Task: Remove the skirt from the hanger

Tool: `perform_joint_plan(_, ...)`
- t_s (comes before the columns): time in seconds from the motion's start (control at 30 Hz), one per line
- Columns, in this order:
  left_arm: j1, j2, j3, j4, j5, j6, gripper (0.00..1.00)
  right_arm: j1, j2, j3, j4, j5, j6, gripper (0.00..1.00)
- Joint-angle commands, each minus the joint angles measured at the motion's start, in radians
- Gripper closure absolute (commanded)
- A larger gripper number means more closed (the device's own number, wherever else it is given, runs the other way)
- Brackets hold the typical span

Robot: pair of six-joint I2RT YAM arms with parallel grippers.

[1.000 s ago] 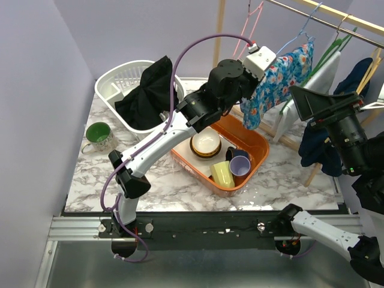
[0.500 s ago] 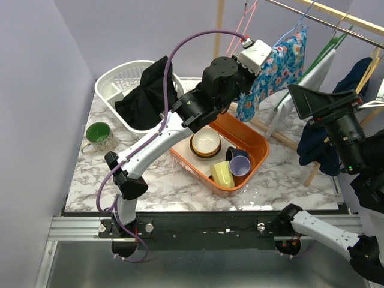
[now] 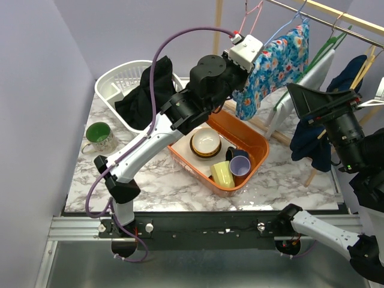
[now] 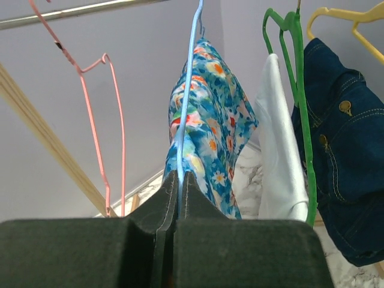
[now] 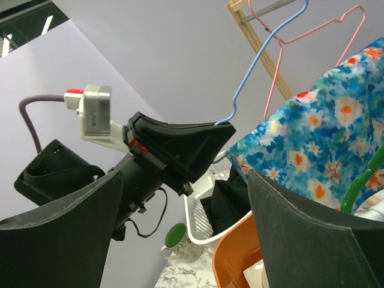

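Note:
The skirt (image 3: 273, 66) is blue with a flower print and hangs on a thin blue wire hanger (image 4: 191, 72) under the rail at the back right. My left gripper (image 3: 252, 59) is raised to the hanger's left end, and in the left wrist view my left gripper (image 4: 179, 175) is shut on the blue wire with the skirt (image 4: 210, 132) just beyond it. My right gripper (image 3: 303, 103) is open and empty, to the right of the skirt and apart from it. The right wrist view shows my right gripper (image 5: 185, 180), the skirt (image 5: 324, 144) and the hanger (image 5: 264, 54).
A pink empty hanger (image 4: 96, 108), a green hanger (image 4: 294, 72) with a white garment and a denim garment (image 4: 348, 144) hang on the same rail. Below stand an orange tray (image 3: 257, 144) with a bowl and cups, a white basket (image 3: 117, 78) holding black cloth, and a green mug (image 3: 99, 135).
My left gripper has moved up and to the left with the hanger wire in it, and the skirt has swung left with it. The right gripper has barely moved.

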Motion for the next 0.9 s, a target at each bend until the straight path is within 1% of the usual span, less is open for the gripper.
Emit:
perform_joint_plan(0.0, 0.001, -0.078, -0.028, 0.134, -0.022, -0.004, 1.0, 0.004, 0.014, 0.0, 0.031, -0.017, -0.029, 0.09)
perform_joint_plan(0.27, 0.001, -0.135, -0.075, 0.131, -0.013, -0.01, 1.0, 0.004, 0.047, 0.013, 0.051, -0.064, -0.089, 0.09)
perform_joint_plan(0.5, 0.003, -0.196, -0.132, 0.099, -0.002, -0.003, 1.0, 0.004, 0.103, 0.068, 0.037, -0.085, -0.128, 0.09)
perform_joint_plan(0.67, 0.003, -0.268, -0.242, 0.109, -0.018, 0.005, 1.0, 0.004, 0.131, 0.092, 0.048, -0.073, -0.146, 0.11)
perform_joint_plan(0.8, 0.003, -0.336, -0.317, 0.085, -0.016, -0.013, 1.0, 0.004, 0.166, 0.131, 0.034, -0.06, -0.178, 0.18)
perform_joint_plan(0.83, 0.003, -0.372, -0.354, 0.08, -0.013, -0.02, 1.0, 0.006, 0.188, 0.161, 0.028, -0.06, -0.198, 0.24)
perform_joint_plan(0.87, 0.003, -0.394, -0.373, 0.074, -0.005, -0.029, 1.0, 0.004, 0.2, 0.18, 0.02, -0.06, -0.207, 0.27)
